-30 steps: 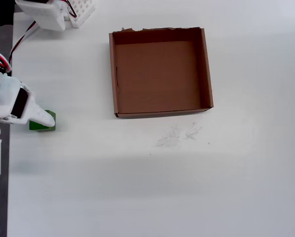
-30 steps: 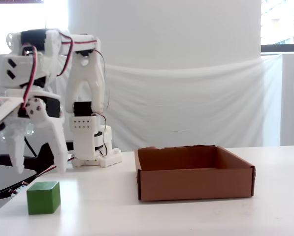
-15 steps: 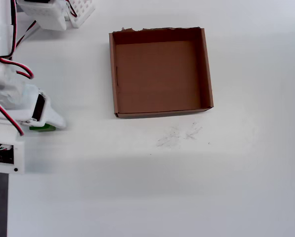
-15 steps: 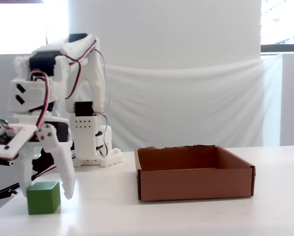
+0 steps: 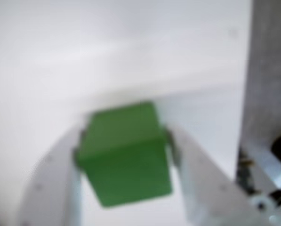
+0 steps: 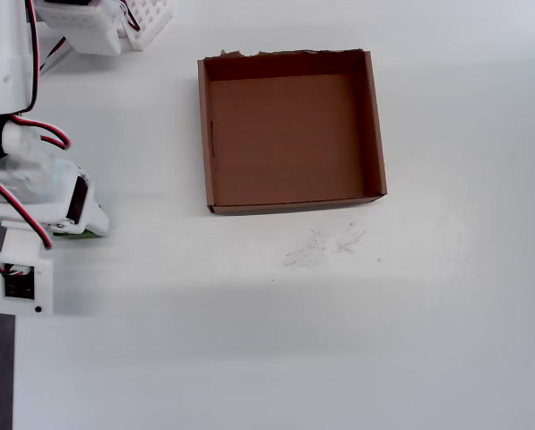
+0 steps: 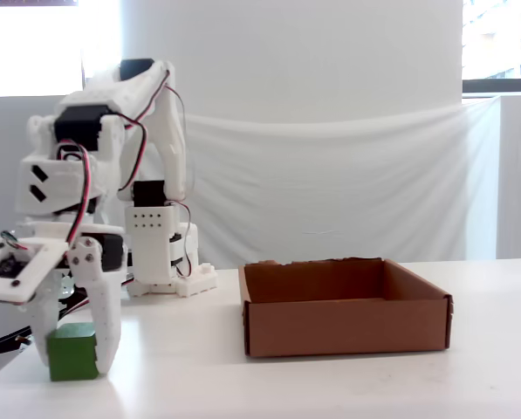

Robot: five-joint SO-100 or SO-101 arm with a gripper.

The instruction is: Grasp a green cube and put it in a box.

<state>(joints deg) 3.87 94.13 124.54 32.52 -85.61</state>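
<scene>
Green filled the lower middle of the blurred wrist view, where the green cube [image 5: 124, 153] sat between the two pale fingers [image 5: 51, 183] of the gripper [image 5: 124, 141], one finger against each of its side faces. The jaws were closed onto the cube, with no gap visible on either side. Beneath and beyond it lay the white tabletop [image 5: 107, 52], and a grey strip ran down the right edge of that view.

From the fixed view, the cube [image 7: 72, 352] rested on the tabletop [image 7: 330, 384] at the far left, its base level with the surface, and the gripper [image 7: 75, 360] reached straight down over it with a white finger on each flank. The white arm [image 7: 147, 148] folded up and back from there to its base, which stood farther off against a white draped backdrop [image 7: 347, 175].

Looking down in the overhead view, only a sliver of the cube [image 6: 70, 233] showed under the gripper [image 6: 74, 228] near the left edge of the tabletop [image 6: 339, 340]. The box [image 6: 373, 125], a shallow brown cardboard tray with a ragged top edge, lay well apart to the right, nothing inside it. Faint grey scuffs [image 6: 325, 245] marked the surface just below the box. A white lattice piece [image 6: 151, 16] stood at the top left corner, part of the arm's base.
</scene>
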